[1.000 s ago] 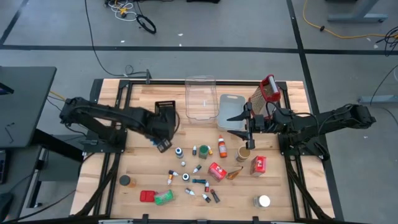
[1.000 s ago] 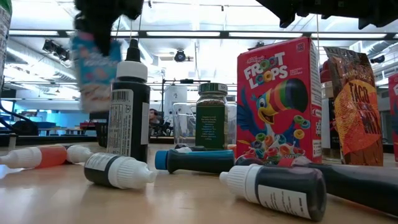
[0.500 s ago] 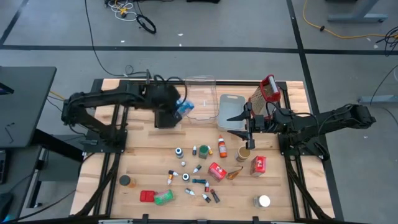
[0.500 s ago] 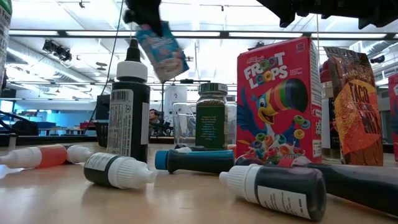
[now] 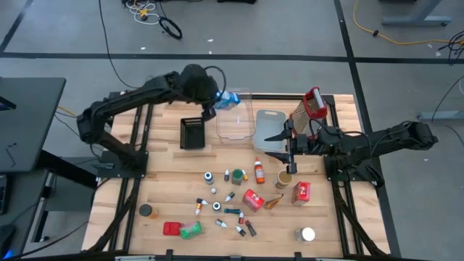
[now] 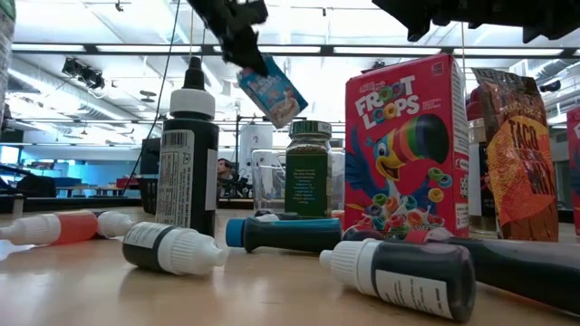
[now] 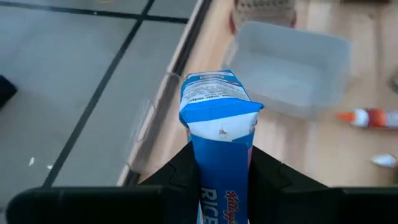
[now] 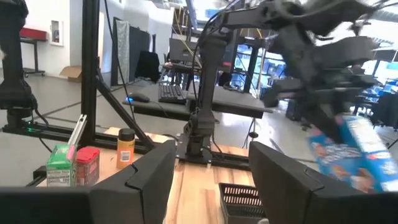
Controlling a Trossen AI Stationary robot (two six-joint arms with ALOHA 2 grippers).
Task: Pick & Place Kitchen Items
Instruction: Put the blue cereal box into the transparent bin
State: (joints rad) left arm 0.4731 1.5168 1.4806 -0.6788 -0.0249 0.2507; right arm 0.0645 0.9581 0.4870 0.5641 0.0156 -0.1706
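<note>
Nearest the clear bin are the grey bin and the black tray; scattered bottles and the Froot Loops box lie in front. The right gripper hangs beside it, jaws apart, empty. Over its far-left corner, the left gripper clamps a blue Rice Krispies box.

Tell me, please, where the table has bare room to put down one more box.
Bare wood lies left of the black tray, and beside the brown jar. The middle, around the red box and small bottles, is crowded.
</note>
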